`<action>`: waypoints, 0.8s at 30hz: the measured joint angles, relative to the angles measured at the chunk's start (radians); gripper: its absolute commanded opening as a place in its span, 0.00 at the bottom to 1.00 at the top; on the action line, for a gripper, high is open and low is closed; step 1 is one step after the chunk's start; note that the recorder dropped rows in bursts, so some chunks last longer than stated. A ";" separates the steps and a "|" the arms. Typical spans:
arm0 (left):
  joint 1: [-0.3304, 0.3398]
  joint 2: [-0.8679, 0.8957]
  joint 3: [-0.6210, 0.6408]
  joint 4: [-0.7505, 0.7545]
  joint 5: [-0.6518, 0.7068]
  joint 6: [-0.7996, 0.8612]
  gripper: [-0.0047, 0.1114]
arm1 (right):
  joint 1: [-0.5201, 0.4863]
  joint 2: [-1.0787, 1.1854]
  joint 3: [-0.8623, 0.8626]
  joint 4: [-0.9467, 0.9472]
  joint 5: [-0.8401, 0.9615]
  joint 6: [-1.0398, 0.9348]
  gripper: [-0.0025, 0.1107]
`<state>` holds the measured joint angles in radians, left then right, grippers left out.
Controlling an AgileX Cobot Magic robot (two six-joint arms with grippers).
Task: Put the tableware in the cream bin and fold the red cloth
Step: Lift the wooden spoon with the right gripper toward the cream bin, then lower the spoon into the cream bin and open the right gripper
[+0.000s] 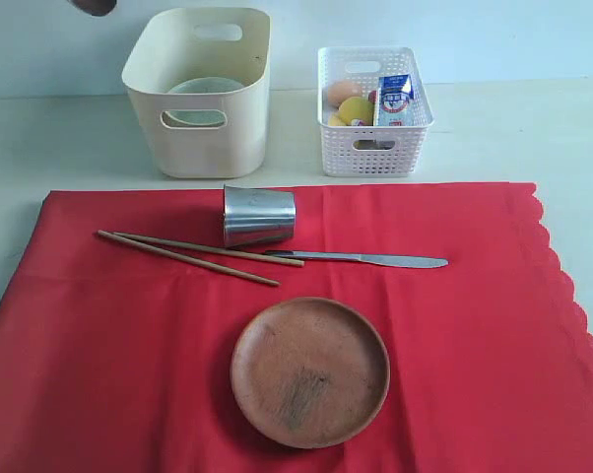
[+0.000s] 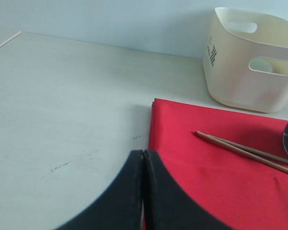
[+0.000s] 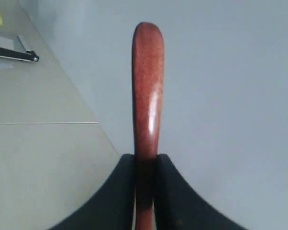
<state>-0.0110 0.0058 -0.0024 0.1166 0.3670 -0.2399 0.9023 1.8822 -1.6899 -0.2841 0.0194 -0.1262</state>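
Note:
The red cloth (image 1: 99,374) lies spread flat on the table. On it are a steel tumbler (image 1: 258,216) on its side, a pair of chopsticks (image 1: 193,252), a metal knife (image 1: 365,259) and a round brown plate (image 1: 309,371). Behind the cloth stands the cream bin (image 1: 200,94) with a pale bowl (image 1: 203,89) inside. My right gripper (image 3: 145,157) is shut on a dark wooden spoon (image 3: 147,86), held away from the table. My left gripper (image 2: 143,152) is shut and empty, short of the cloth's near left part, well away from the chopsticks (image 2: 244,149). Neither gripper shows in the exterior view.
A white lattice basket (image 1: 373,108) to the right of the cream bin holds an egg, a lemon and a milk carton. Bare pale table (image 2: 62,105) lies left of the cloth. The cloth's scalloped edge (image 1: 562,266) is on the right.

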 measured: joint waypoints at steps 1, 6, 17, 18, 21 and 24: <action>0.000 0.000 0.000 0.000 0.000 0.000 0.04 | -0.016 0.020 0.000 0.000 -0.019 0.000 0.02; 0.000 0.000 0.000 0.000 0.000 0.000 0.04 | -0.099 0.138 0.000 0.048 -0.138 0.002 0.02; 0.000 0.000 0.000 0.000 0.000 0.000 0.04 | -0.190 0.292 0.000 0.193 -0.331 -0.102 0.02; 0.000 0.000 0.000 0.000 0.000 0.000 0.04 | -0.193 0.301 0.000 0.197 -0.344 -0.117 0.02; 0.000 0.000 0.000 0.000 0.000 0.000 0.04 | -0.200 0.322 0.000 0.208 -0.372 -0.139 0.02; 0.000 0.000 0.000 0.000 0.000 0.000 0.04 | -0.209 0.340 0.000 0.210 -0.402 -0.159 0.02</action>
<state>-0.0110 0.0058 -0.0024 0.1166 0.3670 -0.2399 0.6937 2.2223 -1.6899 -0.0737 -0.3825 -0.2854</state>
